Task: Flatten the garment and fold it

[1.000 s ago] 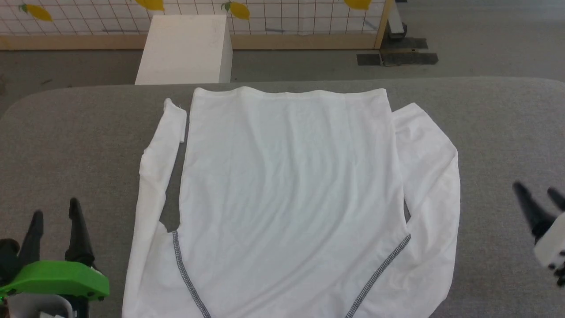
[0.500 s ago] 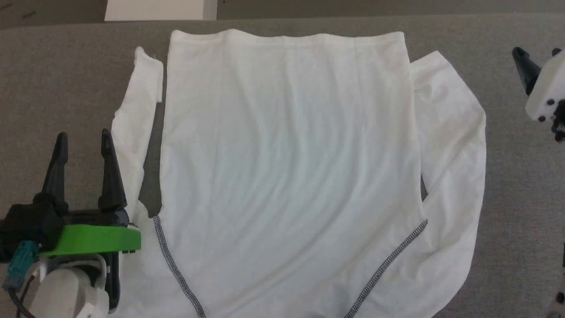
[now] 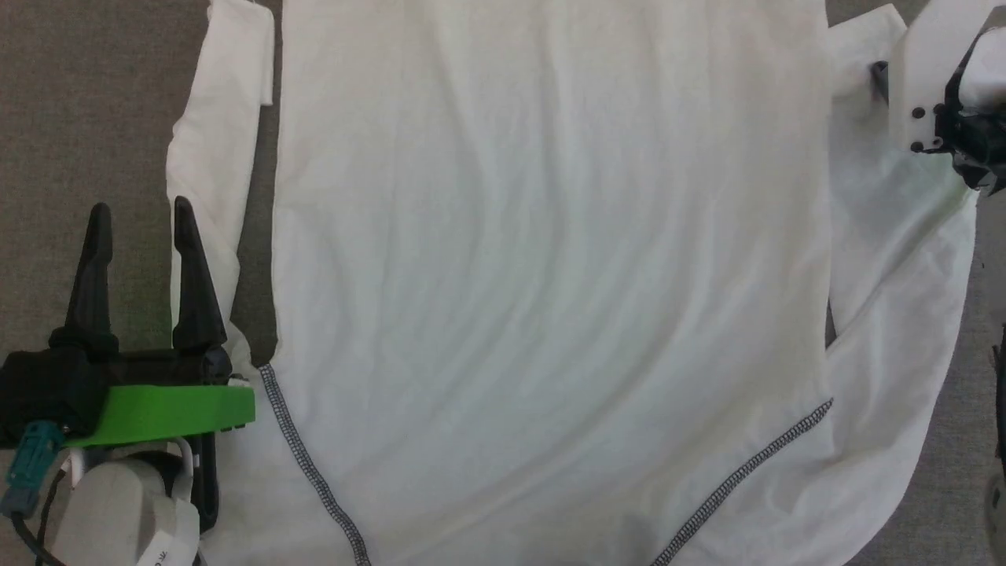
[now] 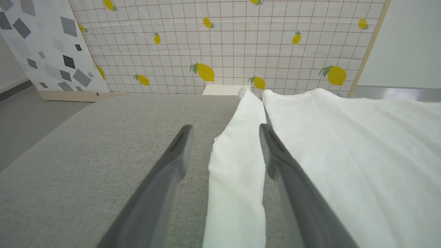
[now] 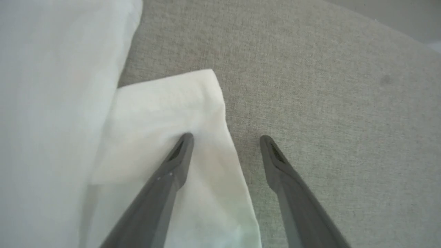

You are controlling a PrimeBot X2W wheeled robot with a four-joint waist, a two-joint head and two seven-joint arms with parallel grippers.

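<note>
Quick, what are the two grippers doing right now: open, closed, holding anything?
Left gripper: jaws open, empty, over one sleeve of the shirt.
Right gripper: jaws open, empty, at the other sleeve's cuff.

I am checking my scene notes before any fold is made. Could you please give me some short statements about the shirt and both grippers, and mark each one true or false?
1. The thin white long-sleeved shirt lies spread out on the grey fabric-covered table. True.
2. The left gripper has its jaws shut on a sleeve. False: the jaws stand open, one on each side of the left-hand sleeve.
3. The right gripper has open jaws at the cuff of the other sleeve. True.
4. The shoulder seams carry red stitching. False: the zigzag stitching is dark grey.
</note>
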